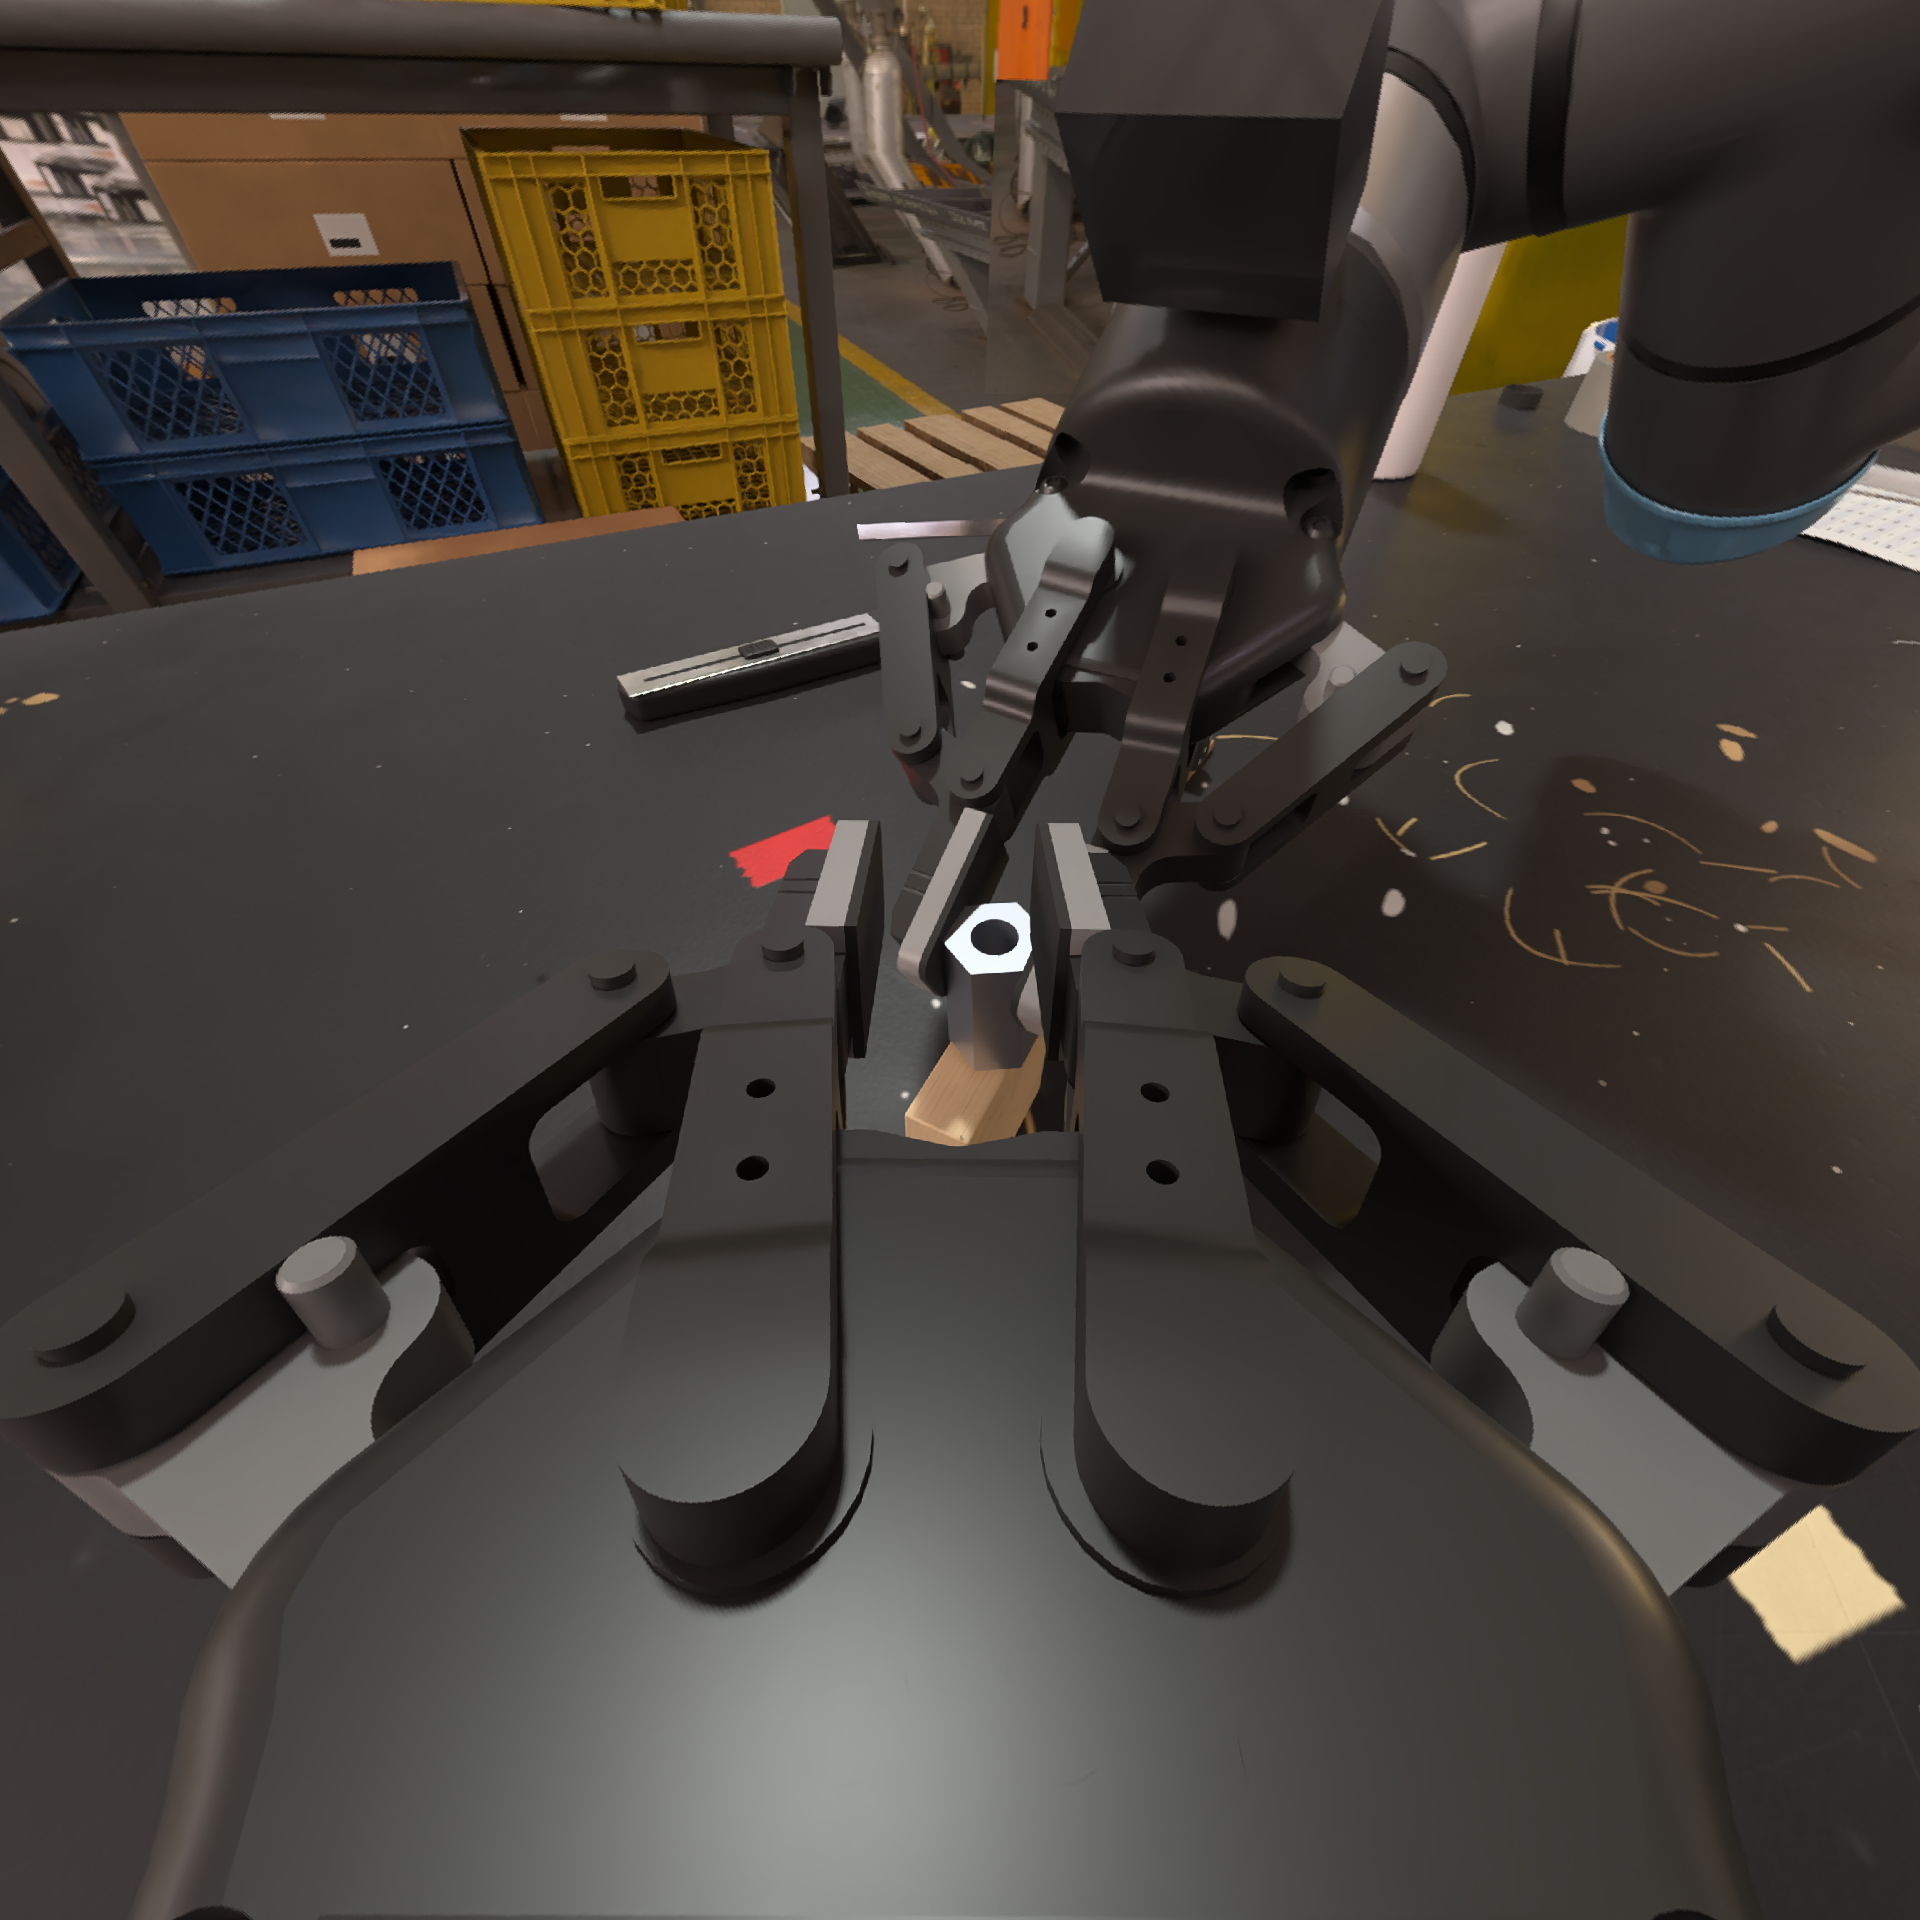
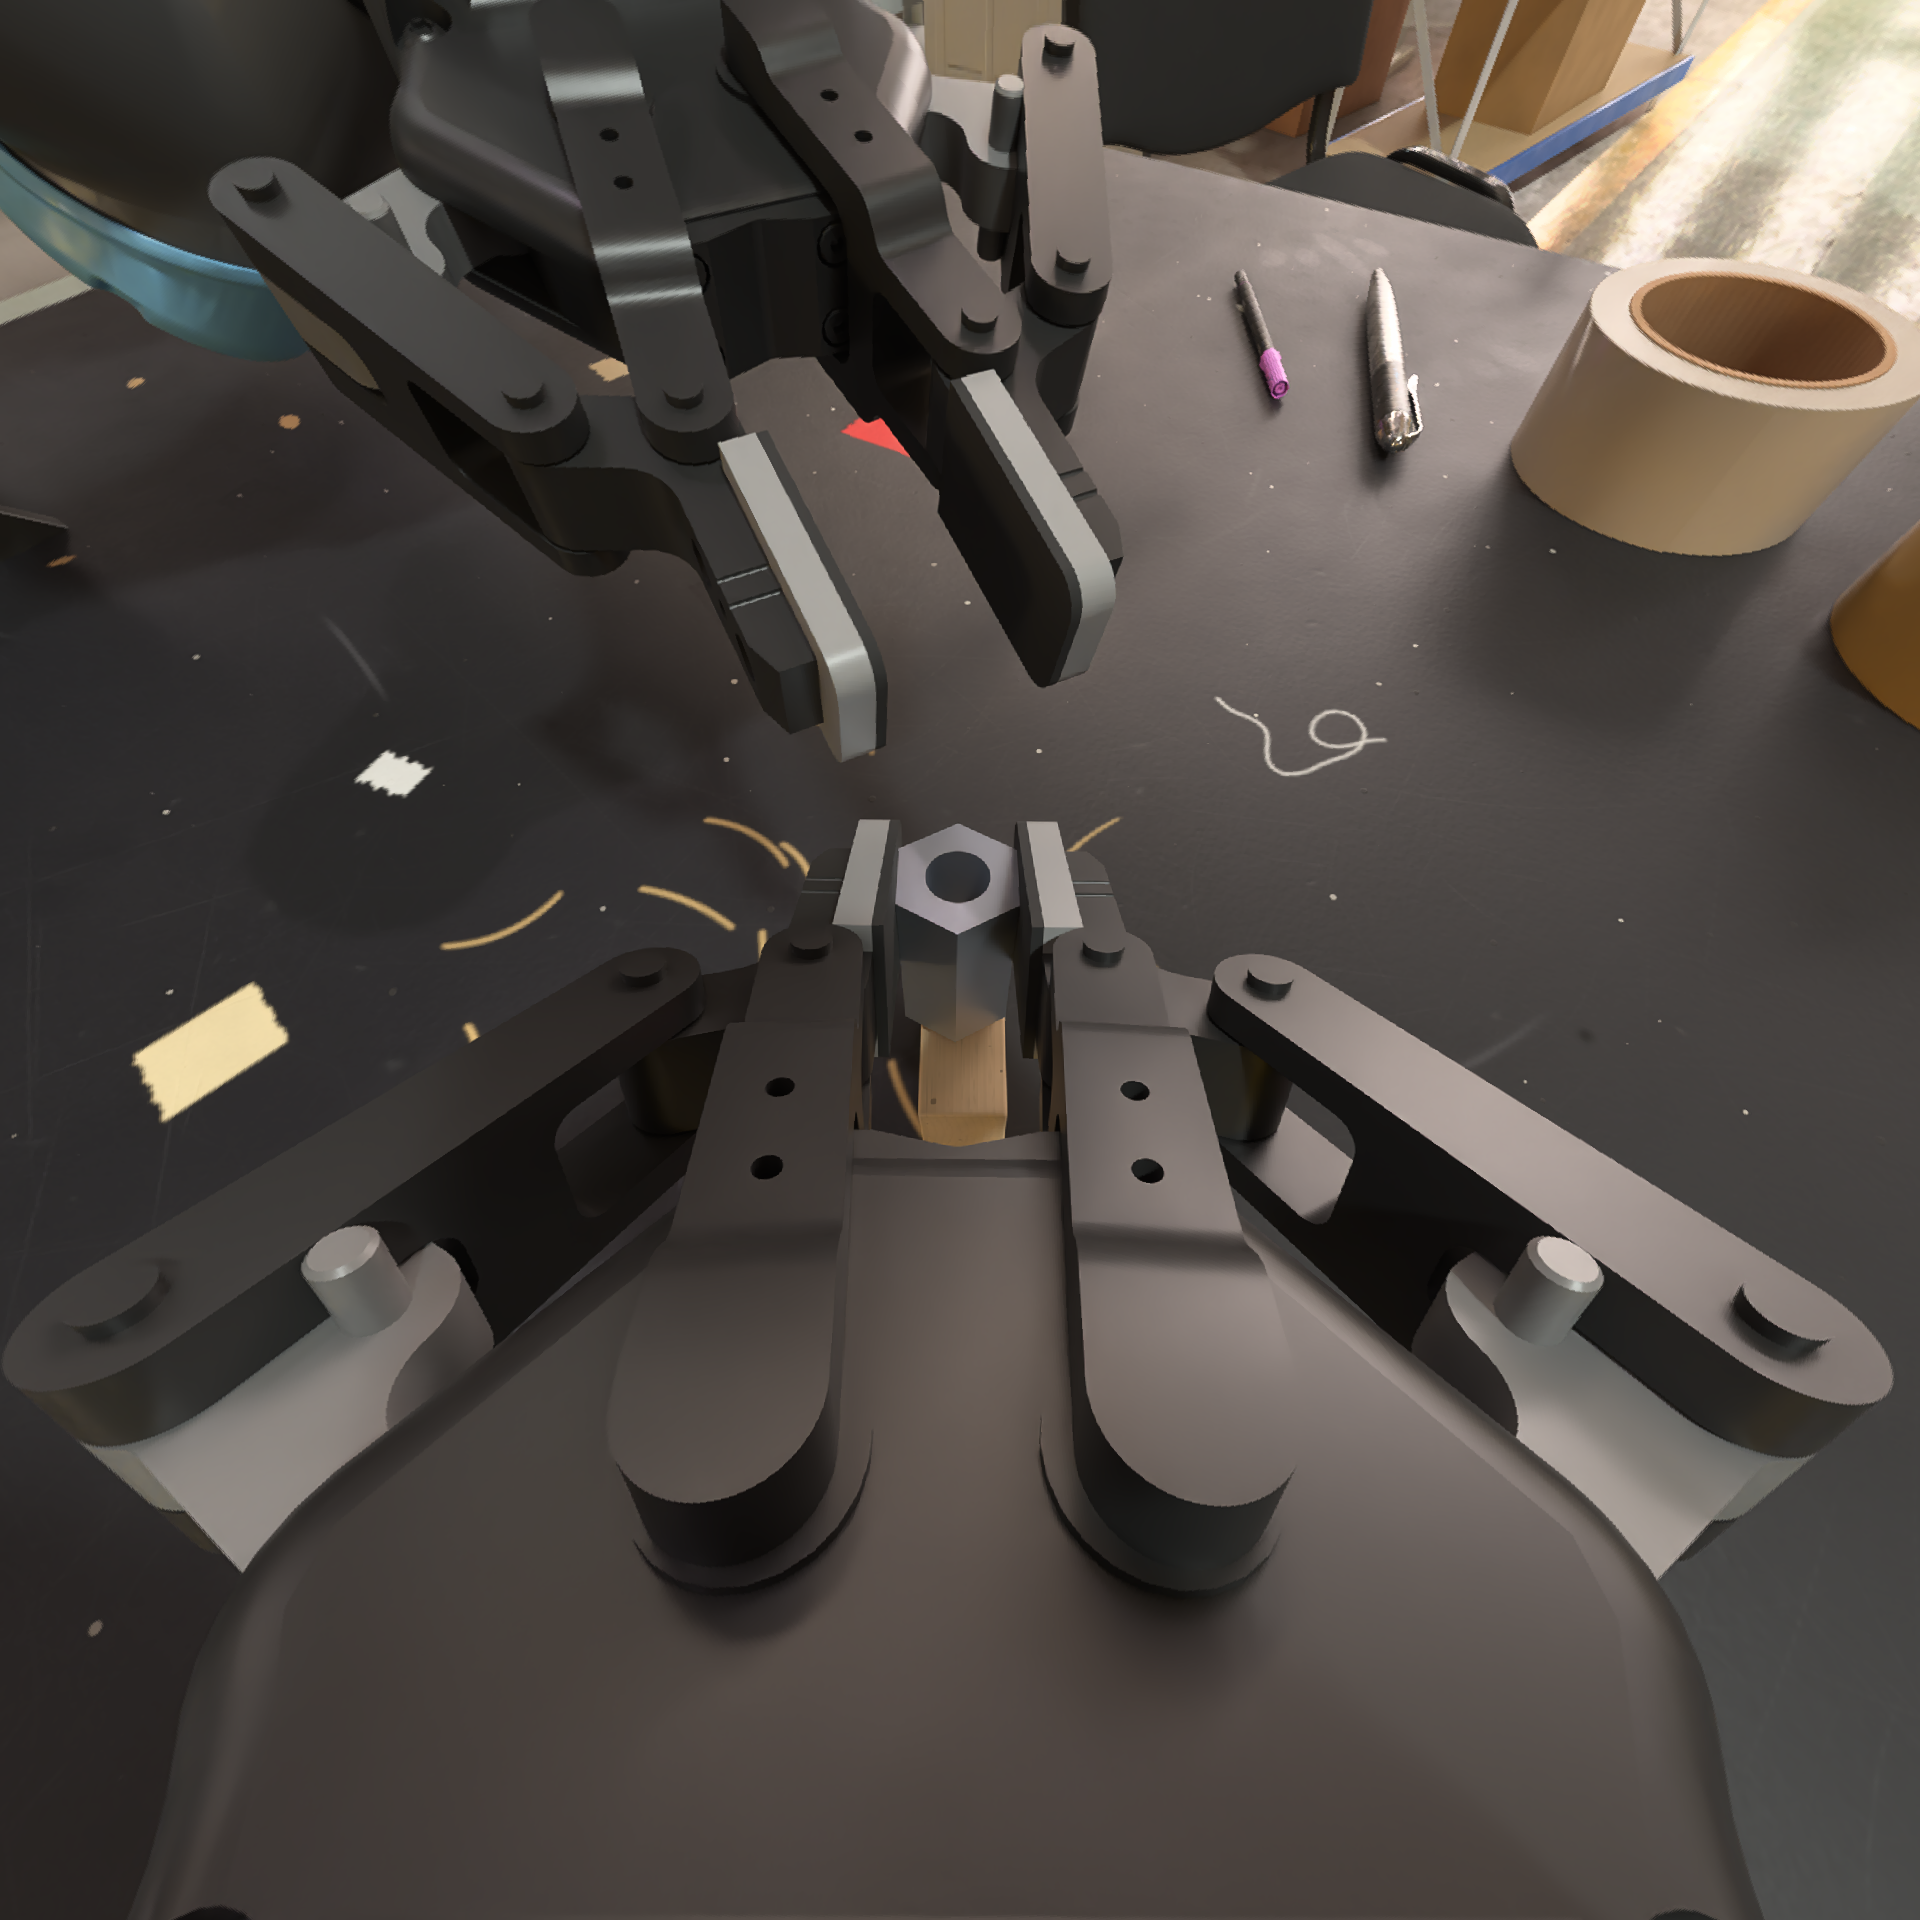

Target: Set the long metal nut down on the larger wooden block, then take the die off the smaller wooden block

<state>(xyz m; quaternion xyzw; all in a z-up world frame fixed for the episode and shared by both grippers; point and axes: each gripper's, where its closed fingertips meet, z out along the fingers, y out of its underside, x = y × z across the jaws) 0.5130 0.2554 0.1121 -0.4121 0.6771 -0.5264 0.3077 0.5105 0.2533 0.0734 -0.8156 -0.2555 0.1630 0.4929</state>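
Note:
The long metal nut (image 2: pixel 954 883) stands upright between the pads of my right gripper (image 2: pixel 956 868), which is shut on it. Its lower end meets the top of a wooden block (image 2: pixel 961 1091); I cannot tell if it rests on it. In the left wrist view the nut (image 1: pixel 987 940) sits over the same block (image 1: pixel 966 1101), with a right finger (image 1: pixel 940 904) beside it. My left gripper (image 1: pixel 958 862) is open and empty, its fingers pointing toward the nut but stopping short of it. It hangs open in the right wrist view (image 2: pixel 951 686). The die and second block are hidden.
A metal rail (image 1: pixel 748 665) lies on the dark table behind the grippers. A tape roll (image 2: pixel 1714 405) and two pens (image 2: pixel 1387 358) lie to one side. A red patch (image 1: pixel 784 847) marks the table. Blue crates (image 1: pixel 260 416) and yellow crates (image 1: pixel 644 322) stand beyond the edge.

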